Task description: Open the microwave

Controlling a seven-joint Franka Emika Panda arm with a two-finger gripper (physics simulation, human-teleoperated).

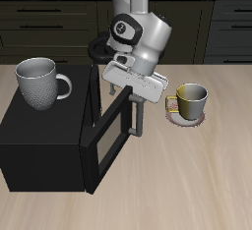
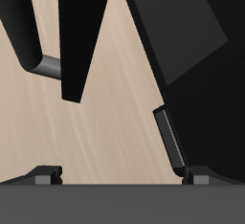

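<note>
Pincer point(image 1: 128, 104) in the exterior view: hangs tilted from the white wrist, just above the top edge of the door point(image 1: 108, 141) of the microwave point(image 1: 39, 150). Hard to judge here how far the fingers stand apart, dark against the dark door. Grey bar handle point(image 1: 133, 126) just beneath the pincer; touching or not, cannot tell. Black box of the microwave beside and below the pincer, with the door standing ajar at an angle. Grey mug point(image 1: 41, 82) on top of the microwave, well apart from the pincer. Olive mug point(image 1: 189, 100) on a small plate point(image 1: 183, 119), near the pincer on its other side, on the wooden table point(image 1: 197, 185). Dark cabinets point(image 1: 39, 23) behind, partly hidden by the arm.

Wrist view: pincer point(image 2: 120, 175) spread wide, fingertips point(image 2: 44, 173) far apart, only bare table point(image 2: 115, 123) between them. Grips nothing. Ahead of the pincer, thin black door point(image 2: 81, 46) seen edge-on, with the rounded grey end of the handle point(image 2: 46, 66) beside it, clear of both fingers. Black bulk of the microwave point(image 2: 182, 27) ahead of the other fingertip, cut off by the frame. Grey strip point(image 2: 170, 137) close to that fingertip, too unclear to name.
</note>
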